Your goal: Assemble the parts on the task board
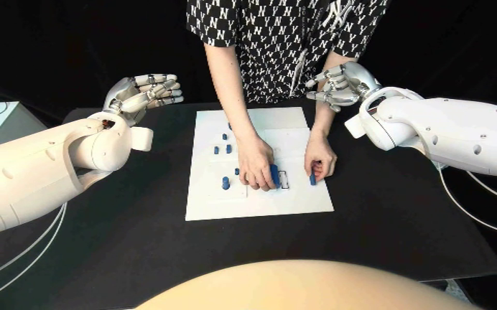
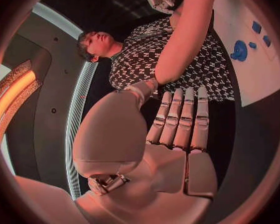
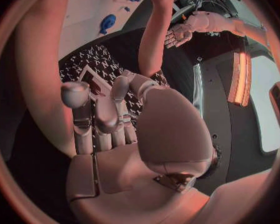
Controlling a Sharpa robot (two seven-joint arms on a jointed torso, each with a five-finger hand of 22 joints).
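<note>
I see the flat white rectangular task board [image 1: 259, 199] lying mid-table on the black table [image 1: 124, 238], with small blue plastic parts [image 1: 225, 183] scattered on it. A person's two bare hands [image 1: 255, 163] rest on the board, touching blue pieces. My left hand [image 1: 145, 93] hangs above the table's far left, fingers [image 2: 185, 115] nearly straight, holding nothing. My right hand [image 1: 342, 84] hovers far right, fingers [image 3: 96, 115] bent inward, holding nothing.

White task board [image 1: 212, 206], blue parts [image 1: 225, 183], black table [image 1: 124, 231], black-and-white, seemingly monogrammed shirt [image 1: 279, 16]
</note>
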